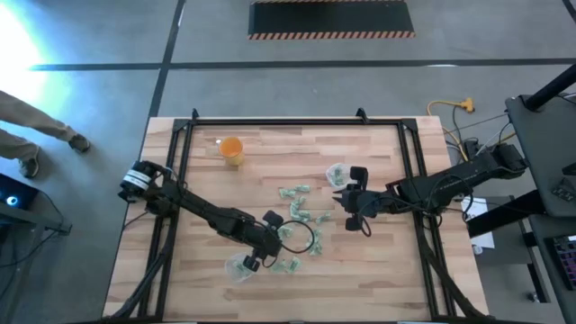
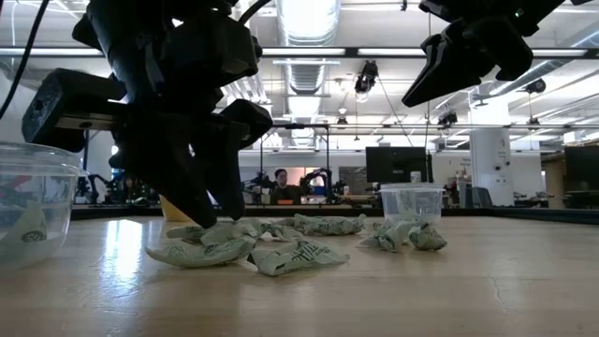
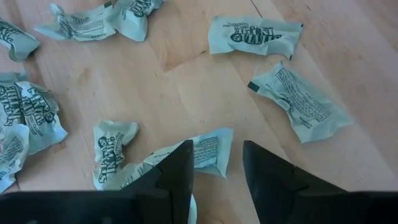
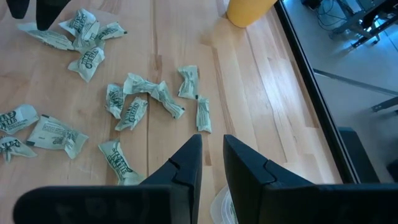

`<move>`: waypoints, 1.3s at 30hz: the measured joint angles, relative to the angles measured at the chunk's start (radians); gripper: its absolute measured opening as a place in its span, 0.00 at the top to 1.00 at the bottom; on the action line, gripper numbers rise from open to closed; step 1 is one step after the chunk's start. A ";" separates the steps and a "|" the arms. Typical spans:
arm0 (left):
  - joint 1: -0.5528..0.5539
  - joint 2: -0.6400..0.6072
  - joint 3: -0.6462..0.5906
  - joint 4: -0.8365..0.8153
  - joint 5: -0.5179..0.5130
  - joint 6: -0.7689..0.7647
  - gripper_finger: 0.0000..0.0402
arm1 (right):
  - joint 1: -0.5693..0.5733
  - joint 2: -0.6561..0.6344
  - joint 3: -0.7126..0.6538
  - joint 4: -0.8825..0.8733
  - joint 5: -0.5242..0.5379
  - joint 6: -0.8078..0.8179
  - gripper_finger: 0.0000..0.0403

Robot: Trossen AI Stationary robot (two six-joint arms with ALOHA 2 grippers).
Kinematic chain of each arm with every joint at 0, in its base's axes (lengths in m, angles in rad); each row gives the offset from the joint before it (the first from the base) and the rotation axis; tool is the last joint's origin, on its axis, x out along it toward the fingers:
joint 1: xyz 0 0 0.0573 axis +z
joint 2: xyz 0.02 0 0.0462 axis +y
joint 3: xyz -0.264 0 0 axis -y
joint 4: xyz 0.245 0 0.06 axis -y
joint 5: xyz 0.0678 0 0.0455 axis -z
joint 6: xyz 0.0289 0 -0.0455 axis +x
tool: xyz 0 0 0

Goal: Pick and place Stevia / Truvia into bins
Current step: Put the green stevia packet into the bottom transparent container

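Hovering low over pale wooden table [image 1: 378, 270]: left gripper [image 3: 214, 163], fingers parted, empty, tips above crumpled pale green-and-white paper sachet [image 3: 208, 149]. More sachets [image 1: 301, 216] scattered mid-table. Round clear plastic cup [image 1: 241, 267] just beside left gripper. Right gripper [image 4: 210, 155] raised, fingers narrowly apart, holding nothing, near second clear cup [image 1: 337, 172]. Orange cup [image 1: 231, 149] at far side.

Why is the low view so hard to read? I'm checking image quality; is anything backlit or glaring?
Low view: both arms are dark silhouettes against bright ceiling lights, left gripper included. High view: strong glare floods the top-left floor. Left wrist view: evenly lit sachets, soft shadows.
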 joint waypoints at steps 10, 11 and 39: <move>0.000 0.011 -0.001 0.040 0.012 0.005 0.70 | 0.000 0.000 0.000 0.001 0.000 0.001 0.86; 0.000 0.011 -0.001 0.040 0.012 0.005 0.70 | 0.000 0.000 0.000 0.001 0.000 0.000 0.86; 0.004 0.076 0.100 -0.105 -0.072 -0.035 0.70 | 0.000 0.000 -0.014 0.008 0.000 -0.002 0.86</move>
